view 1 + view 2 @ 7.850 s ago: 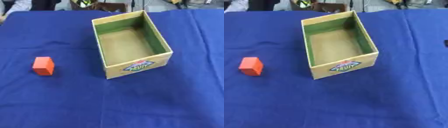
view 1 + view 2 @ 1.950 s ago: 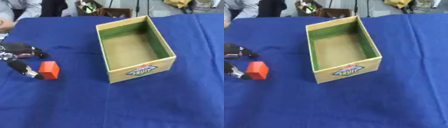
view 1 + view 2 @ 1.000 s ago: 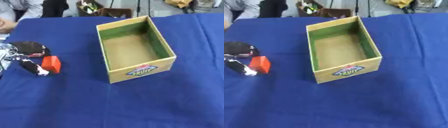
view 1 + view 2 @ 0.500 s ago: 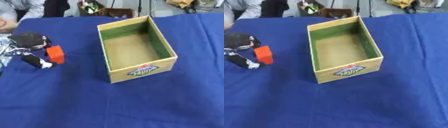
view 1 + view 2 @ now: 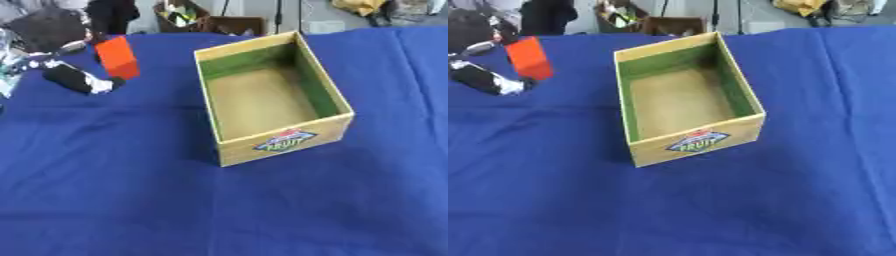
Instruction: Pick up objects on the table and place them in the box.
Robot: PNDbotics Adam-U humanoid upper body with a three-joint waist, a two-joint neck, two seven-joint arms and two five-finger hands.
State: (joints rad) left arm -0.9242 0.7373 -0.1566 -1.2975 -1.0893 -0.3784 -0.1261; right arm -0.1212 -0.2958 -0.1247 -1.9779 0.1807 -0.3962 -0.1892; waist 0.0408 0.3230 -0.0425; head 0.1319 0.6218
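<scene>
Red block held up at the desk's far left

Fingers of the left hand (image 5: 61, 55) are curled round a red block (image 5: 117, 58), with the thumb below it and the dark palm above and to the left. The block stands tilted, its top leaning toward the far edge of the desk (image 5: 131, 200), and it appears lifted off the blue cloth near the far left corner. The hand comes in from the left edge; part of it is blurred, so the exact finger contact on the block's hidden side cannot be made out.

To the right of the block, well apart from it, a cardboard box (image 5: 284, 144) sits open-topped near the middle of the desk, slightly askew. Its inner walls are green, its floor is plain brown, and a printed label (image 5: 697, 142) faces the near edge. The box holds nothing that can be seen. The right hand shows in neither view.
</scene>
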